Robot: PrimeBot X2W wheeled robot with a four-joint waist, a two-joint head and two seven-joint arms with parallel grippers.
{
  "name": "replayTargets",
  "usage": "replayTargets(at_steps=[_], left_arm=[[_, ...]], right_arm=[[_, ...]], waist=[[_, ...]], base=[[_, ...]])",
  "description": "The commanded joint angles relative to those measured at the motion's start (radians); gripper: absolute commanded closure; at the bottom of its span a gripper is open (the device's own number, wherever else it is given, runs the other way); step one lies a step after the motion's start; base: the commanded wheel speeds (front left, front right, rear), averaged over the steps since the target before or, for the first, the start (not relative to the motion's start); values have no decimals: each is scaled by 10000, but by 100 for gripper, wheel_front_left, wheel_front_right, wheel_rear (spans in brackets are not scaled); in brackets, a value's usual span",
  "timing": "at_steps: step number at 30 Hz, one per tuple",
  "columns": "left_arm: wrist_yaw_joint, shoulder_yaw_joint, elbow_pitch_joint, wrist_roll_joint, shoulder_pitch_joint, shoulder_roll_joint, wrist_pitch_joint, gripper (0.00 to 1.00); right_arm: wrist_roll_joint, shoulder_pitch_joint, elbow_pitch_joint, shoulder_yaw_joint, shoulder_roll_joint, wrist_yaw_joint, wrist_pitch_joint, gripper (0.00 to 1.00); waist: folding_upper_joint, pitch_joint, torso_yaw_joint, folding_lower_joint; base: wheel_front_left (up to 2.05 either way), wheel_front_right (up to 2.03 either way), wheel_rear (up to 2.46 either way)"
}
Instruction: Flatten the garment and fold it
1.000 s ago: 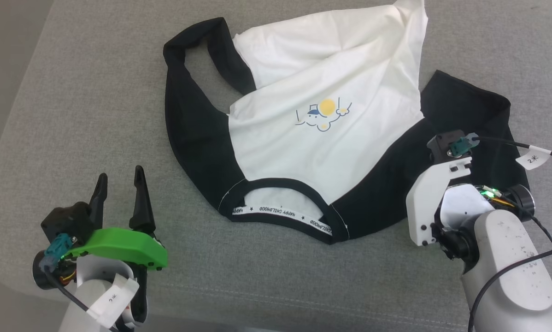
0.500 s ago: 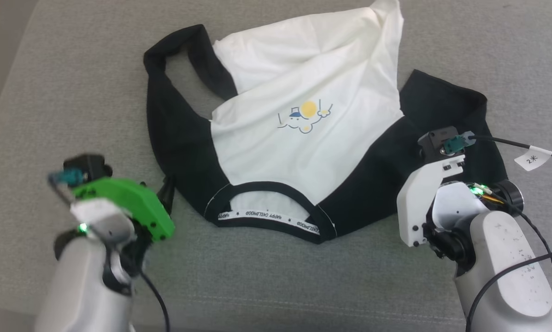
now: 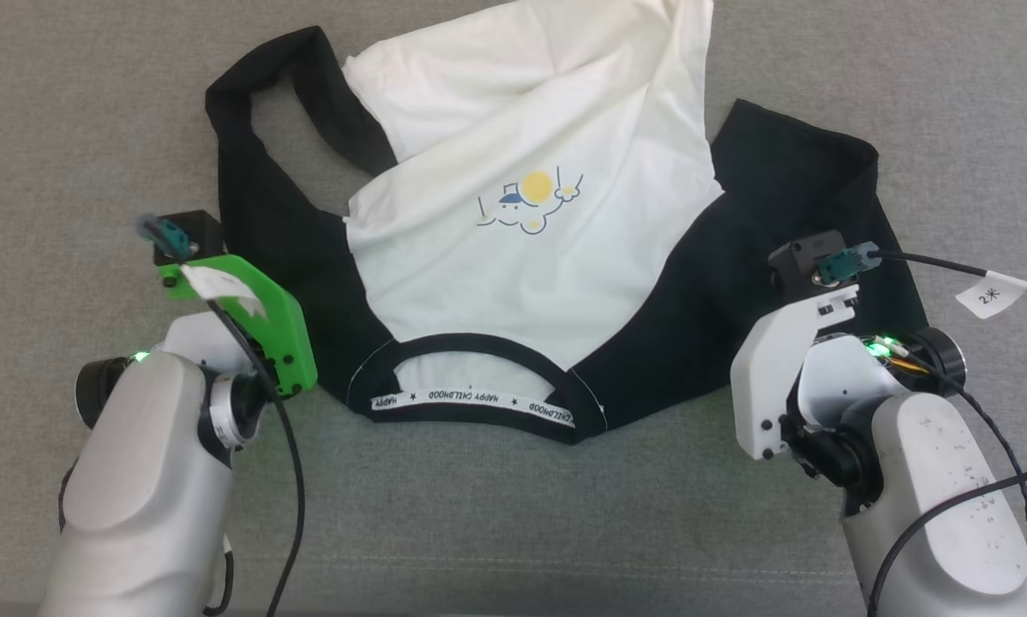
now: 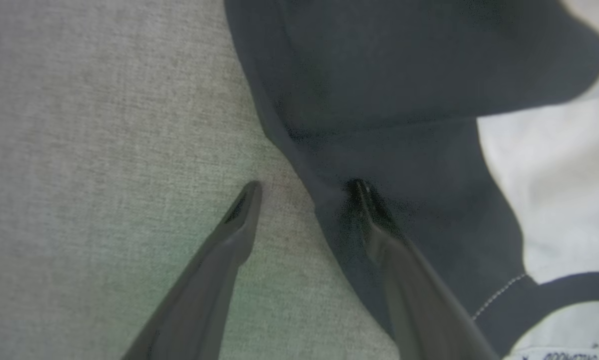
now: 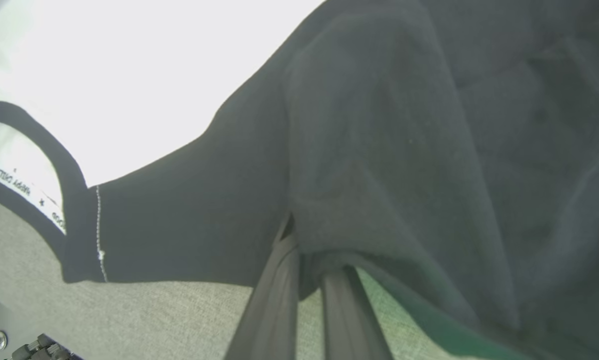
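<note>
The garment (image 3: 531, 283) lay crumpled on the grey surface (image 3: 93, 111), with its collar (image 3: 479, 341) nearest the robot and the neck tape (image 3: 471, 398) showing inside the opening. The white body was bunched and folded over itself toward the far side, and the small print (image 3: 526, 201) faced up near the middle. The black left-hand sleeve (image 3: 256, 214) curved away on the robot's left, looped so that a patch of the surface showed through it. The black right-hand sleeve (image 3: 788, 197) spread out wide on the robot's right.

In the left wrist view the left gripper (image 4: 305, 189) straddled the outer edge of the left-hand sleeve. Its fingers (image 4: 219, 260) were apart, one tip over bare surface and the other over the black cloth. Whether the tips pressed down could not be told.

In the right wrist view the right gripper (image 5: 314, 250) had its fingers (image 5: 274, 300) drawn close together on a fold at the near edge of the right-hand sleeve. The black cloth was bunched between them and draped over one tip, while the grey surface showed just below
</note>
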Motion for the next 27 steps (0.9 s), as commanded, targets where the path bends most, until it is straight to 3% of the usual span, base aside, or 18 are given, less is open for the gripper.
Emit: replayTargets(at_steps=[1,8,16,21,27], left_arm=[[-101,-77,513,-309,322,-265,219,100],[-462,592,150,-1152,474,-575,-695,100],[-1114,1218,-2450,-2374,-54,-813,-727,100],[-1067,1449,-3812,-2547,-1192,-713,-549,100],[-846,1780,-4234,-2213,-2890,-535,-958,100]], right_arm=[[89,61,-70,-10,-8,-13,-13,100],[332,137,-316,-429,-8,-13,-435,100],[1739,117,-1678,-1364,-209,-13,-16,100],[2695,-888,-2702,-1821,-618,-13,732,100],[3038,-2593,-3033,-2182,-967,-13,1212,100]], waist=[[-1,31,-59,0],[-1,-366,111,0],[-1,-1439,545,0],[-1,-1953,513,0],[-1,-2390,244,0]], base=[[0,0,0],[0,0,0],[0,0,0],[0,0,0],[0,0,0]])
